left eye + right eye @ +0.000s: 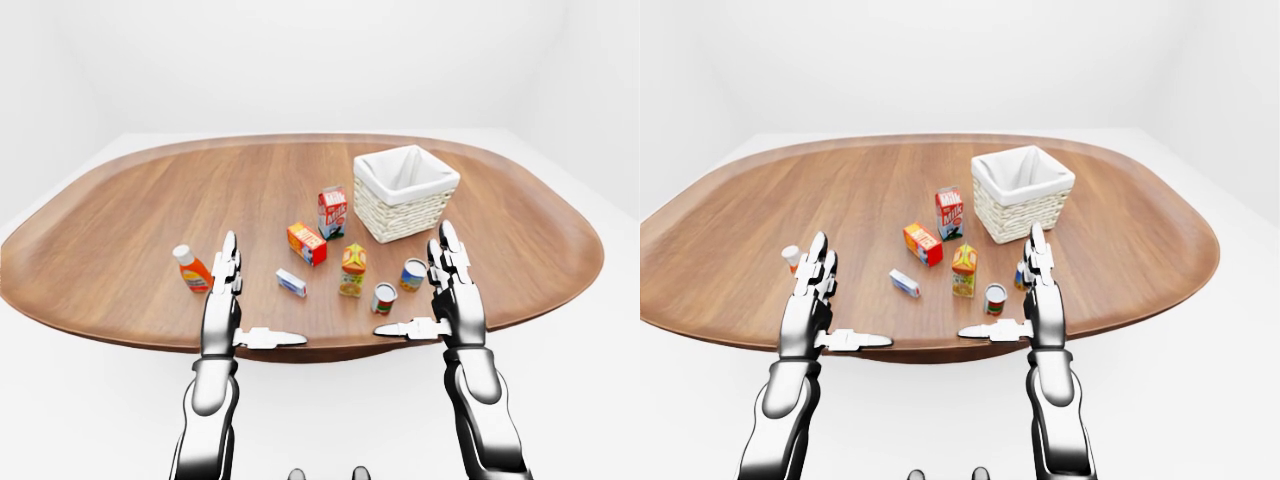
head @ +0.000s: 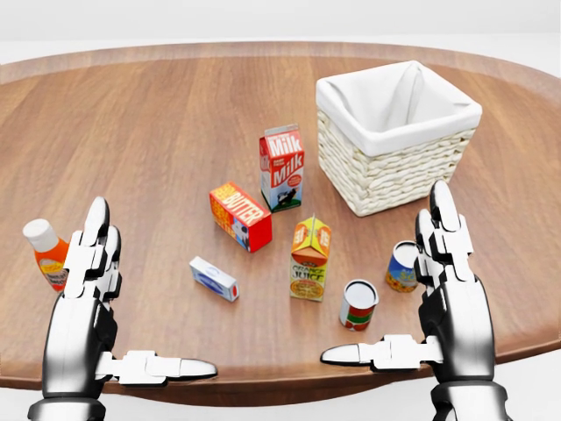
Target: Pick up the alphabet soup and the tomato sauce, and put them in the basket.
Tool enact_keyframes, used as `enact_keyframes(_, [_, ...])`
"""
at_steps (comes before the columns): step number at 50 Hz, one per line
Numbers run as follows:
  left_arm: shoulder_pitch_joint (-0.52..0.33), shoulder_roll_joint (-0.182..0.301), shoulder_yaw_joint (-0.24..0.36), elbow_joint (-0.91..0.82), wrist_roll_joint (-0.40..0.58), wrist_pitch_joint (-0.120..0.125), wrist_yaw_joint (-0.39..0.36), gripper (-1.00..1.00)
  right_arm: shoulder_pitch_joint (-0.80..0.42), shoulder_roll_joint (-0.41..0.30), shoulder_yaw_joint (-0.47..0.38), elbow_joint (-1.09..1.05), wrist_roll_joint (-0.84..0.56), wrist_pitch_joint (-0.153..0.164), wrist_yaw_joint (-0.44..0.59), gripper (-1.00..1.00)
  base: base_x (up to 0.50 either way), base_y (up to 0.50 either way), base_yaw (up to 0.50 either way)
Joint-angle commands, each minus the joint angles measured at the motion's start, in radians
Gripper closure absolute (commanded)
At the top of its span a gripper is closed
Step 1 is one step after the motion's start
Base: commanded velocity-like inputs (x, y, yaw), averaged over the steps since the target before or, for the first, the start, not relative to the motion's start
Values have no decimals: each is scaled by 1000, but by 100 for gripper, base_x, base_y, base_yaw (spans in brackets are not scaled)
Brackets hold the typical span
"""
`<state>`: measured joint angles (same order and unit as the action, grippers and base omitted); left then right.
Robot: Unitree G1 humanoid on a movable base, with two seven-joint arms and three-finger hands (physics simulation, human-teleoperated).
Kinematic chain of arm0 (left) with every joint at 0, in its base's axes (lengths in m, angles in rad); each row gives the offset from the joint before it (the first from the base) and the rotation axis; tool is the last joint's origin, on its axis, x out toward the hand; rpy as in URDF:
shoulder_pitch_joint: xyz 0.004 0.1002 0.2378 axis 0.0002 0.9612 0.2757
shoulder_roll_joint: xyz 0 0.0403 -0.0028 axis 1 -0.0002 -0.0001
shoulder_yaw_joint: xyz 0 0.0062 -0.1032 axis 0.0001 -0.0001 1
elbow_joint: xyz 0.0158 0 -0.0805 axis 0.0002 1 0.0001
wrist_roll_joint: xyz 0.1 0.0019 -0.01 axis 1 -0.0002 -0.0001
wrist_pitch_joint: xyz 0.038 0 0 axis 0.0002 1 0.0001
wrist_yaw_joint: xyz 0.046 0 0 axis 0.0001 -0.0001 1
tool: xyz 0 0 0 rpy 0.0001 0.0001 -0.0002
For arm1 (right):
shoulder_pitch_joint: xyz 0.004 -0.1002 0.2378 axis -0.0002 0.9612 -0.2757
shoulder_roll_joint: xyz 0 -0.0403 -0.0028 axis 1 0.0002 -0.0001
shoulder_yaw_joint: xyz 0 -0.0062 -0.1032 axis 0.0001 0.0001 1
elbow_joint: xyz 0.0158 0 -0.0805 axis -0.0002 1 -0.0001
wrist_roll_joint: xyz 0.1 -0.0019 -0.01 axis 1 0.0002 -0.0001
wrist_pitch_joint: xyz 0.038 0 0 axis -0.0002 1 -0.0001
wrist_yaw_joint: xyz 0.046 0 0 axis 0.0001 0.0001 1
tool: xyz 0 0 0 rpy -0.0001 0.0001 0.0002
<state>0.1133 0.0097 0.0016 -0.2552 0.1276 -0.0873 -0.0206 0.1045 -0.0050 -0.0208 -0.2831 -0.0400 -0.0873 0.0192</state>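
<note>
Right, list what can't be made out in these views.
- Blue-labelled can: head view, right hand covers its right side; its label is unreadable.
- Red-labelled can: print too small to tell soup from sauce.
- Sauce bottle: left hand partly hides it.
- Basket: walls hide its floor.

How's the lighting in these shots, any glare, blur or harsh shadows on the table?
Head view: even, soft light, everything sharp; the milk carton and the basket cast only faint shadows on the table, with a mild sheen on the wood. Left-eye and right-eye views: wider, the table's front edge rounded in shape, a bright white backdrop, no blur.
</note>
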Motion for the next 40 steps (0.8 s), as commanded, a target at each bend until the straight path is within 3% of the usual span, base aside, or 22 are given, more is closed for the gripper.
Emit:
enact_keyframes(1, [0,0,0,0,-1,0,-1,-100,-2,0,-1,8,1,0,-1,-100,32,0,0])
enact_keyframes(40, [-4,1,-5,15,-5,0,-11,-100,0,0,0,13,1,0,-1,-100,25,0,0])
